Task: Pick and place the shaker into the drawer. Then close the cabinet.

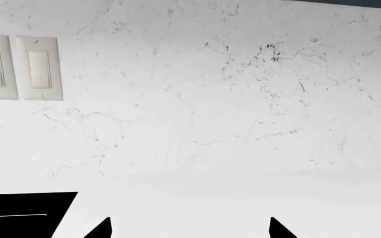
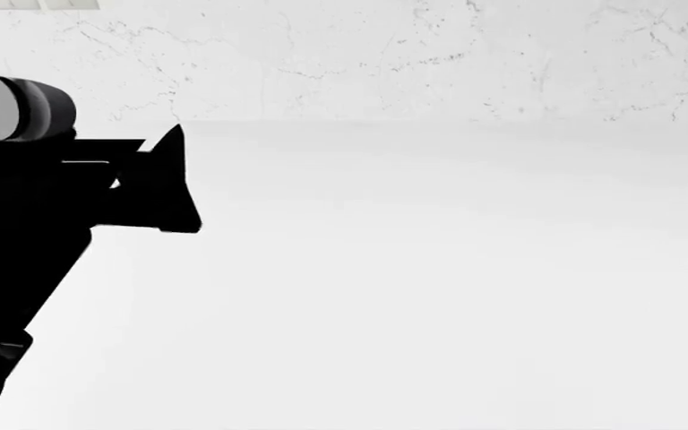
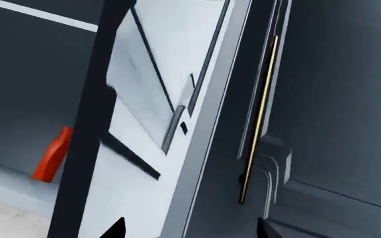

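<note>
The shaker (image 3: 53,154) seems already inside the drawer (image 3: 18,99): in the right wrist view its red body shows low against the dark blue-grey inner wall, partly hidden behind a dark vertical edge, and I cannot tell if it stands or leans, nor see its cap. So by my judgement the pick-and-place part is done and the step in hand is closing the cabinet. The right gripper (image 3: 187,227) shows only two dark fingertips at the frame edge, set apart w/ nothing between them, so it is wide and empty. It faces the pale inner side of the open cabinet and, beside it, a slim brass bar handle (image 3: 259,119) on a dark panel. The left gripper (image 1: 190,228) is also wide and empty, tips apart, held over the white countertop (image 2: 440,287) and looking toward the marbled wall (image 1: 243,99) w/ two light switches (image 1: 18,67); the head view shows only this arm, not the drawer. Next move, I think: bring the right gripper flat to the open cabinet door and swing it shut, approx. square to it. Care for the edges: the cabinet's rim and the handle are near the tips and may catch a finger. Room on the counter side is open; room near the drawer is tight.
</note>
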